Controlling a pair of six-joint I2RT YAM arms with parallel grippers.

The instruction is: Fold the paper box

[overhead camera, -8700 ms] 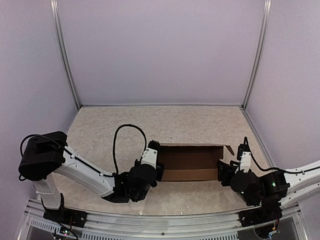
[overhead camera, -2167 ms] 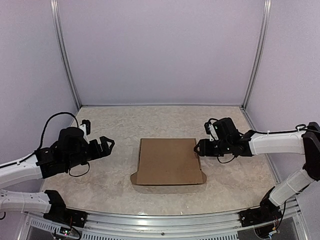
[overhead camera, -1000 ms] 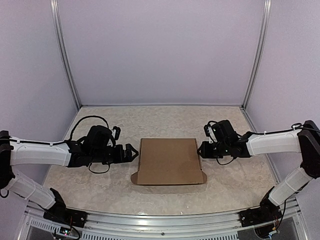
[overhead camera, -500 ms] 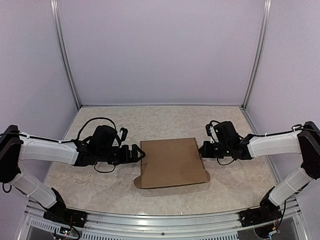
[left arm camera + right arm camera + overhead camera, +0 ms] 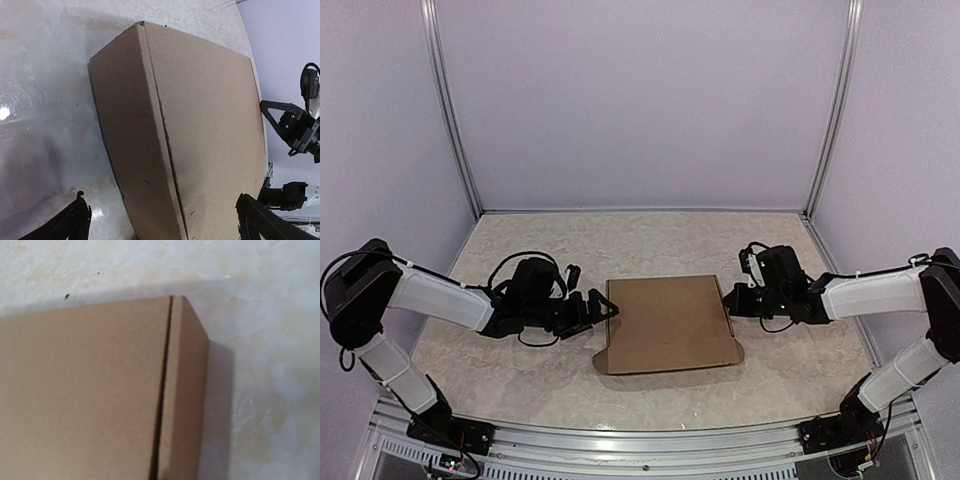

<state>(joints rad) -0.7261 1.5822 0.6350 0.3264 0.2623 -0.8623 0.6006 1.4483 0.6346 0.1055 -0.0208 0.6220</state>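
Jaws spread on the left arm [image 5: 440, 300], state unclear on the right arm [image 5: 870, 293], flanking one paper box [image 5: 670, 322].

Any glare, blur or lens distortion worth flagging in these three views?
Left wrist: the wide-angle lens bows the paper box at its edges, and there are glare patches on the table. Right wrist: soft focus, with the box's shadow falling to its right. Top external: even light, sharp, no glare.

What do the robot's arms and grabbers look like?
The left arm and right arm are smooth white tubes with chunky black joints. The left gripper and right gripper are black. Thin black cables loop above both wrists.
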